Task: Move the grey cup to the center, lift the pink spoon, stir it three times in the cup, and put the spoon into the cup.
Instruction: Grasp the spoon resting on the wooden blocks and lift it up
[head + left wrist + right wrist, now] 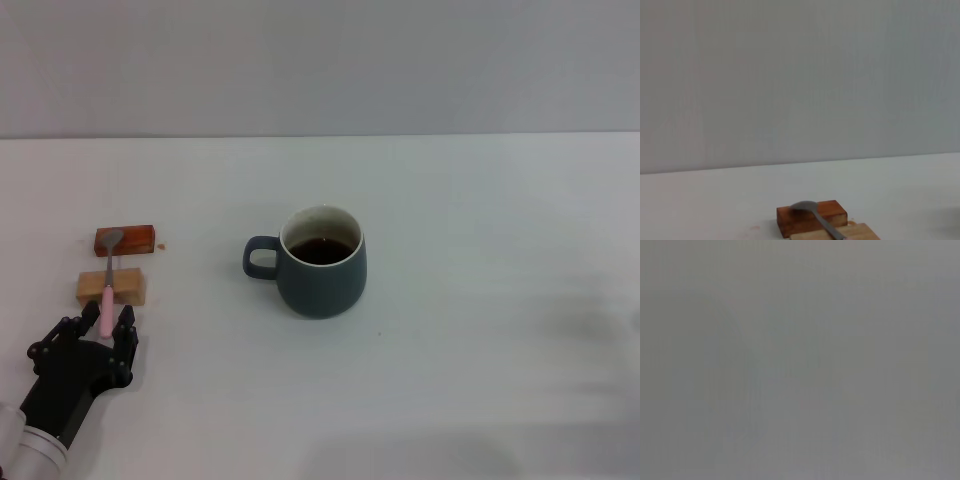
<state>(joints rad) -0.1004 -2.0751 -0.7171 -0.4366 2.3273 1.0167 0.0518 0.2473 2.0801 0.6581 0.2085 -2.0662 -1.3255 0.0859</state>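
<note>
The grey cup (322, 278) stands upright near the middle of the white table, handle pointing left, with dark liquid inside. Far to its left lies the pink spoon (108, 278), its grey bowl resting on a reddish-brown block and its pink handle crossing a tan block. My left gripper (107, 319) sits just in front of the blocks, open, with a finger on each side of the handle's near end. The left wrist view shows the spoon's bowl (805, 205) on the reddish block. My right gripper is out of view.
The reddish-brown block (125, 240) and the tan block (111, 288) lie one behind the other at the table's left. The white table (480, 300) stretches to a pale wall behind. The right wrist view is plain grey.
</note>
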